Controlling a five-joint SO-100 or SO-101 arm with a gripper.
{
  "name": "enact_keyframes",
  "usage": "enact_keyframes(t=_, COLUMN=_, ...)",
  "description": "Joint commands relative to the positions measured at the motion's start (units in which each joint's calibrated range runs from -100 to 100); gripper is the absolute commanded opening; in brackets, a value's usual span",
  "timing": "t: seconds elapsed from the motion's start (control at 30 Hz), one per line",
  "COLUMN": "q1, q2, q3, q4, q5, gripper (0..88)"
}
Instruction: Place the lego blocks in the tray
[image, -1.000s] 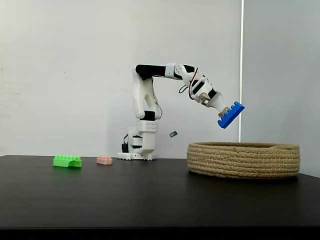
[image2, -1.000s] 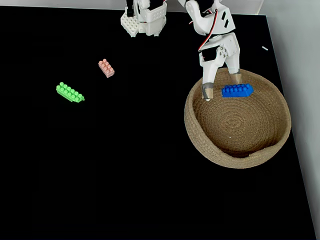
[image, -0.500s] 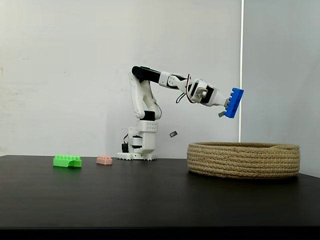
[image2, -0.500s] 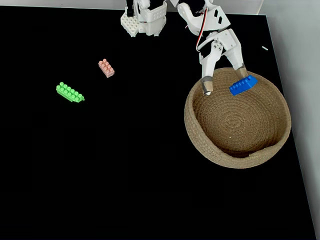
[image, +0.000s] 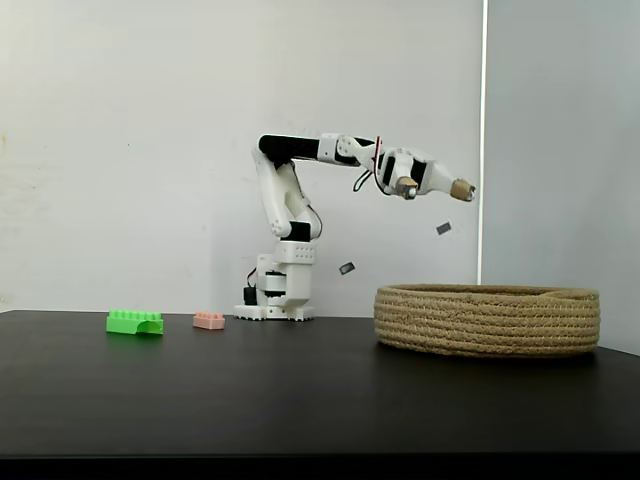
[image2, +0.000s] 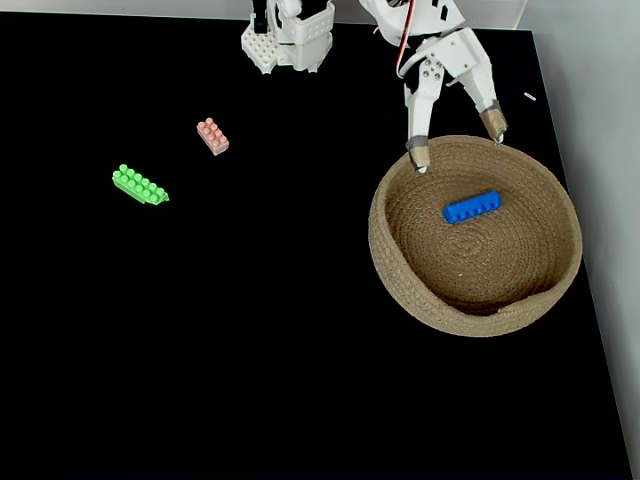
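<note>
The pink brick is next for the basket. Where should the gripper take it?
Likely from straight above, fingers closing across the short width of the pink brick. It lies flat, studs up, angled on the table, so turn the open gripper to match.

No readable text, labels, brands or nos. anywhere in either fixed view.
</note>
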Motion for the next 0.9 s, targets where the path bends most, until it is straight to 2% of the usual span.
enact_keyframes(t=0.0, q1=0.55, q2=-3.29, q3=-0.98, q4=-2.47, q5=2.39, gripper=38.7)
enact_keyframes(t=0.17, q1=4.50, q2=-3.55, q3=2.22, q4=-2.47, q5=11.53, gripper=37.9)
enact_keyframes(t=0.37, q1=16.21, q2=-5.95, q3=5.86, q4=-2.30, q5=26.13, gripper=38.5)
enact_keyframes(t=0.5, q1=24.54, q2=-6.04, q3=3.13, q4=2.11, q5=31.26, gripper=41.0)
enact_keyframes(t=0.7, q1=33.52, q2=2.47, q3=-19.40, q4=40.35, q5=33.16, gripper=46.8)
enact_keyframes(t=0.87, q1=41.11, q2=4.71, q3=-20.77, q4=47.51, q5=36.00, gripper=52.1)
